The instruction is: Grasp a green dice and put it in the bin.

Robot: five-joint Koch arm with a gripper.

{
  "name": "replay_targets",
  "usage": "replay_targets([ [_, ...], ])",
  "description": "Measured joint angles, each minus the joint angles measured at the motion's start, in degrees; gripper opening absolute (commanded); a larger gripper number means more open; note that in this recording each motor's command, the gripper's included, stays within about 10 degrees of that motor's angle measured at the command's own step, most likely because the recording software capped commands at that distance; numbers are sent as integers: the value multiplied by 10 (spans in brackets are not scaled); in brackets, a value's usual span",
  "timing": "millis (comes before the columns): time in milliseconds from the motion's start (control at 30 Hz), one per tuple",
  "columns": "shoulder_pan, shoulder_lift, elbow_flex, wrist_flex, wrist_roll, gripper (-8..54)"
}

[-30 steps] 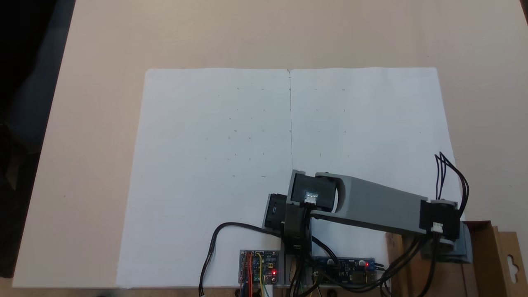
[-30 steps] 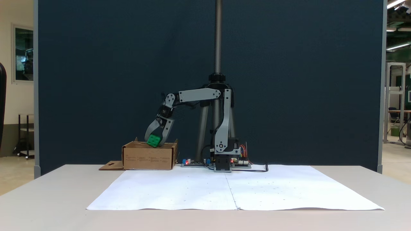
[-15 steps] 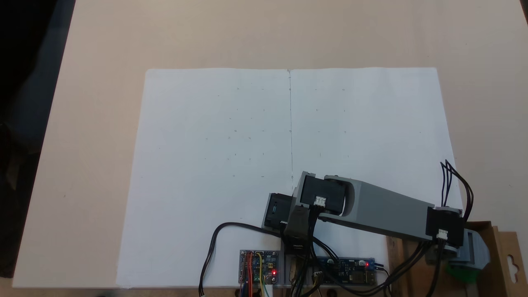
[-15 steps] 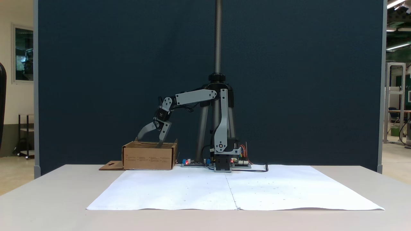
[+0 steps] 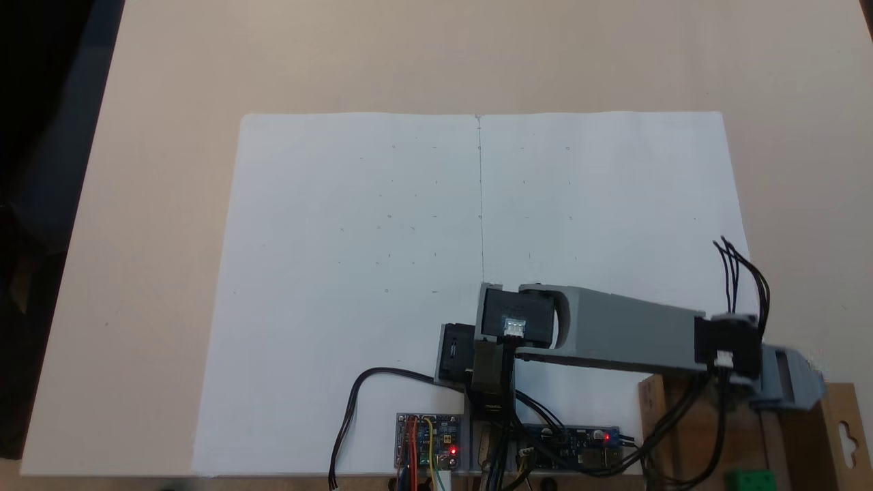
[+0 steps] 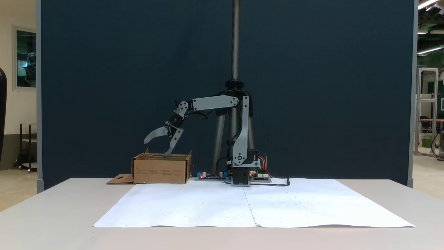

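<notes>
The green dice (image 5: 750, 479) lies inside the bin (image 5: 682, 426), at the bottom edge of a fixed view from above, free of the gripper. My gripper (image 5: 796, 387) hangs over the bin's far side, apart from the dice. From the front, the gripper (image 6: 155, 148) is open above the brown cardboard bin (image 6: 161, 170), its jaws spread wide with nothing between them; the lower fingertip (image 6: 166, 155) sits just over the rim. The bin's walls hide the dice in that front view.
Two white paper sheets (image 5: 477, 273) cover the table's middle. Circuit boards (image 5: 428, 442) and cables sit at the arm's base (image 6: 241, 177). The bin's flap with a hang-hole (image 5: 846, 436) lies at its outer side. A metal pole (image 6: 236, 41) and a dark blue panel stand behind.
A second ago the gripper held the green dice over the bin. It opened, the dice dropped into the bin, and the gripper has since risen slightly with its jaws wider apart.
</notes>
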Motion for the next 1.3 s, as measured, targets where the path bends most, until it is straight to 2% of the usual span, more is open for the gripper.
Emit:
replay_targets([
  [433,-257,116,-18,-5,58,432],
  [867,-584,130,-18,-5,58,435],
  [1300,-815,128,50,-15,67,435],
])
